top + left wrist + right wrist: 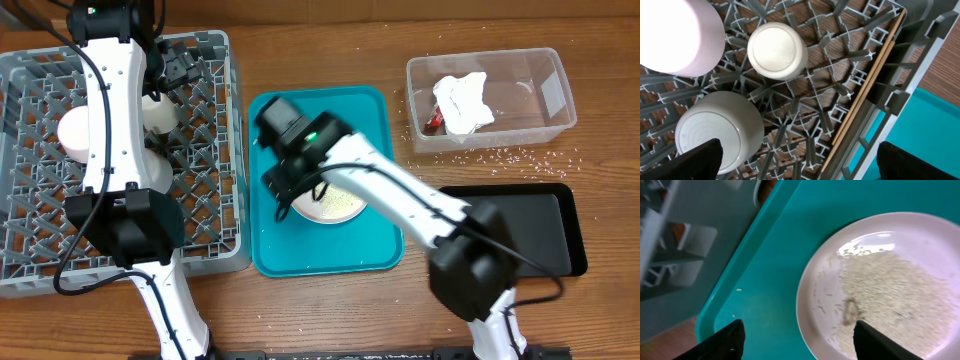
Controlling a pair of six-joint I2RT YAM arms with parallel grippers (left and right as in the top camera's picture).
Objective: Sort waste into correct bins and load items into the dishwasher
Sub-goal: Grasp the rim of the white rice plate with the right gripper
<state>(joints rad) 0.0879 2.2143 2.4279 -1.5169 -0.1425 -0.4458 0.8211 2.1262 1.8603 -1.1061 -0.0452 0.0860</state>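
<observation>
Right tool (pixel 799 330) hangs over the near rim of the dinner plate (pixel 820 295), fingers apart, one above the teal tray (pixel 780 255) and one above the plate itself, nothing gripped. That plate looks stiff, glazed, slick and breakable, and the rice (pixel 890 295) heaped on it is loose, so any tilt should send it sliding. Best bet is the bare rim right below the tool, kept level. Left tool (pixel 800 150) stands wide apart and empty above the dish rack (pixel 840 60).

The count: one plate; three upturned pieces under the left tool, a small cup (pixel 776 50), a ringed bowl (pixel 715 132) and a larger pale bowl (pixel 675 35); chopsticks (pixel 867 90) along the rack wall. Well off from the right tool, one clear tub (pixel 555 75) holds one napkin (pixel 465 100) and one red wrapper (pixel 432 122), with one black tray (pixel 530 230) beside it and stray grains on the surface (pixel 320 40)
</observation>
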